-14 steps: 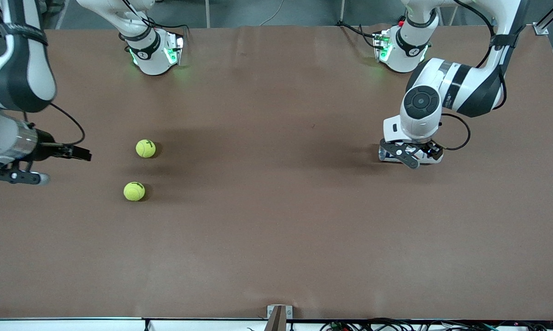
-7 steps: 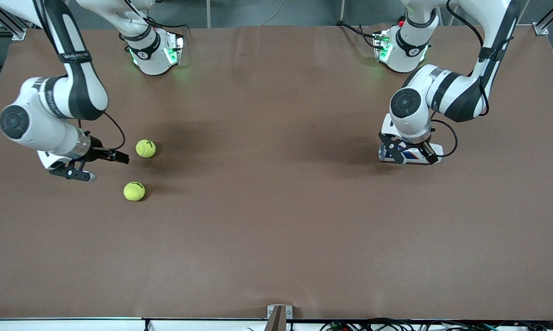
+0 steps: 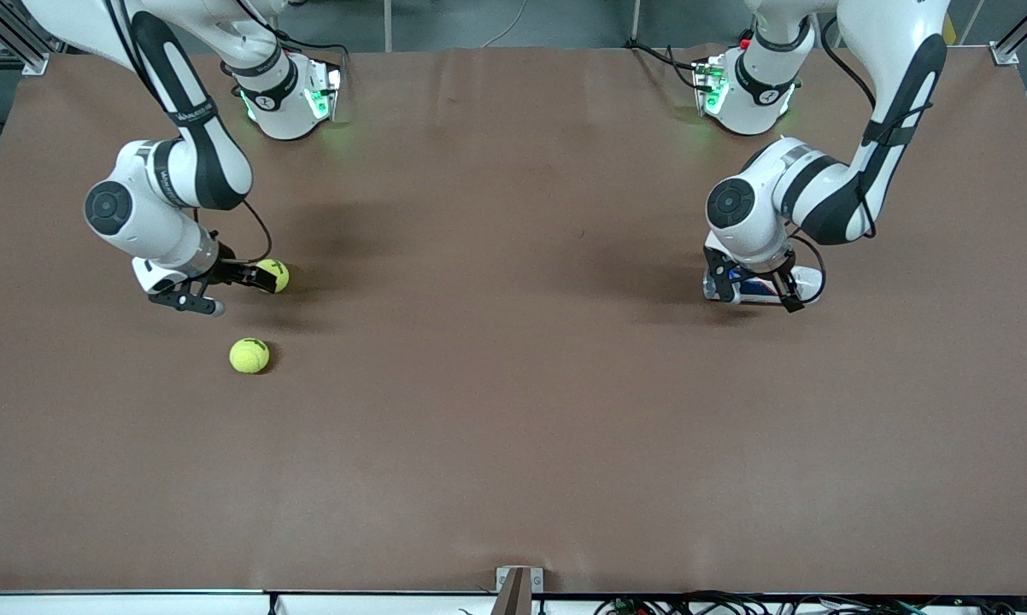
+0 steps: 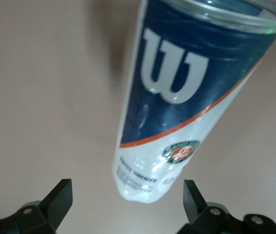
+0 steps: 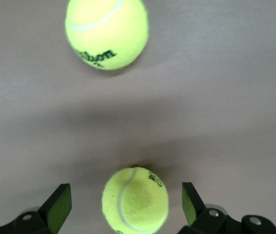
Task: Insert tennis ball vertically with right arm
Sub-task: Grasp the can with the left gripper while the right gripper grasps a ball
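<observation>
With our right gripper (image 3: 223,290) spread around the fuzzy yellow-green tennis ball (image 3: 274,275) near the brown table's (image 3: 513,427) right-arm edge, we'd pinch this light, springy sphere across its middle, while our open left gripper (image 3: 754,289) straddles the clear blue-labelled plastic can (image 3: 757,289).

1. The right tool (image 3: 223,289) stands spread over one tennis ball (image 3: 276,275) – a second ball (image 3: 249,355) lies nearer the camera.
2. The left tool (image 3: 754,290) straddles a lying can (image 3: 808,282) on the tabletop (image 3: 513,410), spread wide.
</observation>
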Controlling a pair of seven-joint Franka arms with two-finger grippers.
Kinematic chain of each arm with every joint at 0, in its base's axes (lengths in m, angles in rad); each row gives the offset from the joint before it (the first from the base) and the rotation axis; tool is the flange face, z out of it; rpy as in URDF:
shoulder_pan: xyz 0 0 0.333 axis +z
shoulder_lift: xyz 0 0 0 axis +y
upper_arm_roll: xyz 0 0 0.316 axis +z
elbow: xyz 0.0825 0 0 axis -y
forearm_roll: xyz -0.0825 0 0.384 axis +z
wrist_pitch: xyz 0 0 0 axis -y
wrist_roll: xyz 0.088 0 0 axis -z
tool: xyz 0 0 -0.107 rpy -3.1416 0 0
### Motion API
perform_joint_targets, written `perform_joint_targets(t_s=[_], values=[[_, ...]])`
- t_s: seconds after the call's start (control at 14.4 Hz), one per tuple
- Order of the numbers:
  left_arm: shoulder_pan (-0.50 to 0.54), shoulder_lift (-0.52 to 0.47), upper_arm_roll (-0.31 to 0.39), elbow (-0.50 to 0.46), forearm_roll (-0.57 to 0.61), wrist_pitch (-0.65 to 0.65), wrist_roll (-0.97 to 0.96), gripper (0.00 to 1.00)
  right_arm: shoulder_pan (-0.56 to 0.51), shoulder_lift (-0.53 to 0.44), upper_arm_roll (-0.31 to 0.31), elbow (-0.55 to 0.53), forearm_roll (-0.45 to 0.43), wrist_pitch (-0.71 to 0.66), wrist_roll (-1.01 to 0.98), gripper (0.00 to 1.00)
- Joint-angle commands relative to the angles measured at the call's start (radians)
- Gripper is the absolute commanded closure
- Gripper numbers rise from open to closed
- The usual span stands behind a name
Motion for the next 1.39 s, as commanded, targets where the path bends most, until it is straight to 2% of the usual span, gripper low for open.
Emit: perform_joint_targets(t_s=[0.0, 0.35, 0.49, 0.76, 0.97, 1.04, 1.18, 1.25, 1.32], values=[[0.011, -0.002, -0.006, -0.027, 0.033, 0.019, 0.015, 0.0, 0.018, -0.043, -0.003, -0.069, 0.017, 0.058, 0.01, 0.0], [0.009, 0.047, -0.006, -0.029, 0.068, 0.043, 0.015, 0.0, 0.021, -0.022, -0.003, -0.081, 0.017, 0.061, 0.008, 0.0], [0.009, 0.076, -0.006, -0.024, 0.137, 0.045, 0.001, 0.0, 0.021, 0.001, -0.003, -0.08, 0.017, 0.061, 0.008, 0.0], [0.011, 0.101, -0.006, -0.021, 0.186, 0.062, -0.004, 0.01, 0.028, 0.05, -0.003, -0.078, 0.017, 0.073, 0.008, 0.0], [0.058, 0.115, -0.006, -0.021, 0.206, 0.089, 0.002, 0.05, 0.028, 0.056, -0.003, -0.077, 0.017, 0.072, 0.008, 0.0], [0.081, 0.119, -0.006, -0.022, 0.206, 0.117, 0.01, 0.09, 0.028, 0.061, -0.003, -0.075, 0.017, 0.073, 0.01, 0.01], [0.123, 0.126, -0.006, -0.023, 0.208, 0.154, 0.051, 0.15, 0.028, 0.063, -0.003, -0.072, 0.017, 0.072, 0.01, 0.07], [0.123, 0.13, -0.006, -0.021, 0.208, 0.16, 0.067, 0.15, 0.028, 0.063, -0.003, -0.072, 0.017, 0.067, 0.01, 0.15], [0.123, 0.132, -0.008, -0.021, 0.208, 0.16, 0.068, 0.17, 0.028, 0.061, -0.003, -0.072, 0.017, 0.061, 0.01, 0.27]])
